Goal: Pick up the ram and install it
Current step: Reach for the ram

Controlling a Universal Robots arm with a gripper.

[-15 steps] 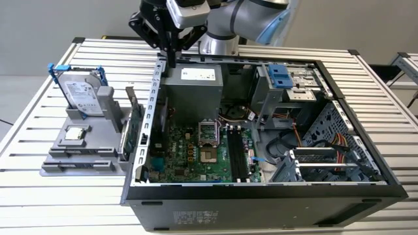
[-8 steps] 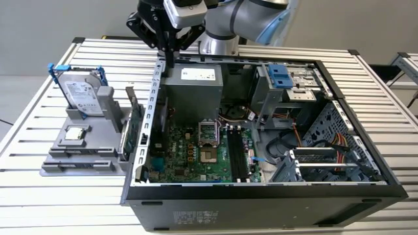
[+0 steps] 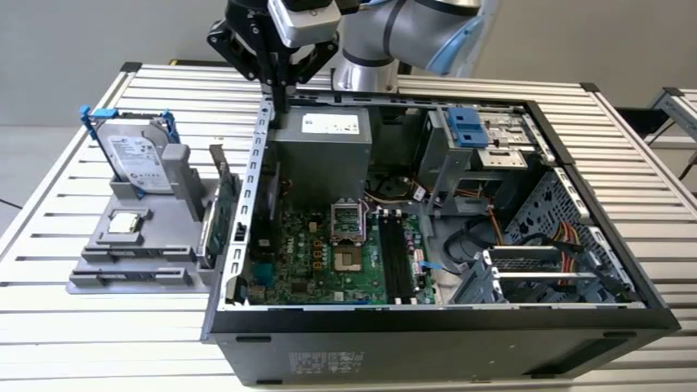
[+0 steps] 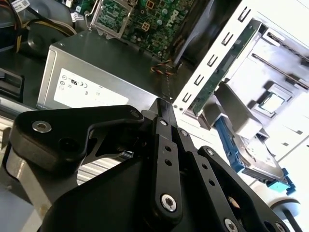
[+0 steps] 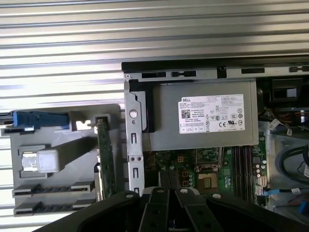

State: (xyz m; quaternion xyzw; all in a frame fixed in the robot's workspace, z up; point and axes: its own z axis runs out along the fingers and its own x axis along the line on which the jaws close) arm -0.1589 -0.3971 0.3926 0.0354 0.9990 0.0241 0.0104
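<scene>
My gripper (image 3: 281, 100) hangs above the back corner of the open computer case (image 3: 436, 327), on the exterior view's left, over the grey power supply (image 3: 321, 143). Its black fingers (image 4: 164, 108) are pressed together with nothing between them, and their tips meet in the first wrist view (image 5: 168, 180). The ram is hidden from me: I cannot tell it apart among the long dark memory slots (image 3: 394, 260) on the green motherboard (image 3: 316, 253). The two long slots (image 5: 53, 198) of the grey holder (image 3: 136, 269) hold nothing.
The grey holder carries a hard drive (image 3: 142, 159), a square chip (image 3: 126, 222) and an upright green expansion card (image 3: 224, 216) close to the case wall. Cables and a drive cage with a blue tab (image 3: 468, 131) fill the case's right side. A slatted metal table (image 3: 55, 327) lies underneath.
</scene>
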